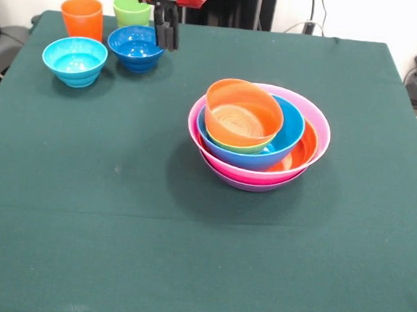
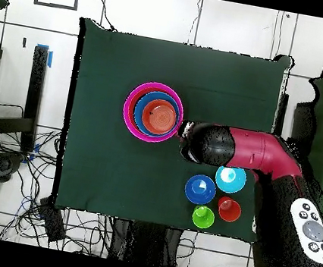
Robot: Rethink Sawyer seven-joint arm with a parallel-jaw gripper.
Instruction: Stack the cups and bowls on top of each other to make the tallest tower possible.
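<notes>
Green table point(image 1: 114, 228) carries everything. Arm point(image 2: 268, 155) is red and black; in the overhead view it reaches in from the right side, its head sitting between the tower and the loose pieces.

Tower point(image 1: 258, 135) stands right of centre in the front view: a nest of bowls. Purple bowl point(image 1: 253, 185) is at the bottom, only its lower edge showing. Pink bowl point(image 1: 310, 117) sits in it, widest rim visible. Large orange bowl point(image 1: 306, 146) is inside the pink one, showing on the right side. Large blue bowl point(image 1: 291, 127) is inside that. A sliver of lime green bowl point(image 1: 249, 149) shows under the top piece. Small orange bowl point(image 1: 243, 114) is on top, tilted toward the camera, mouth up.

Loose group is at the top left corner in the front view, well apart from the tower. Light blue bowl point(image 1: 74, 60) is nearest the camera, upright. Dark blue bowl point(image 1: 134, 46) is just beside it to the right. Behind them stand the orange cup point(image 1: 82, 17) and the lime green cup point(image 1: 131, 9), both upright, side by side.

Gripper point(image 1: 165, 28) hangs high between the tower and the dark blue bowl, fingers close together, nothing held between them. It doesn't touch the bowl.
</notes>
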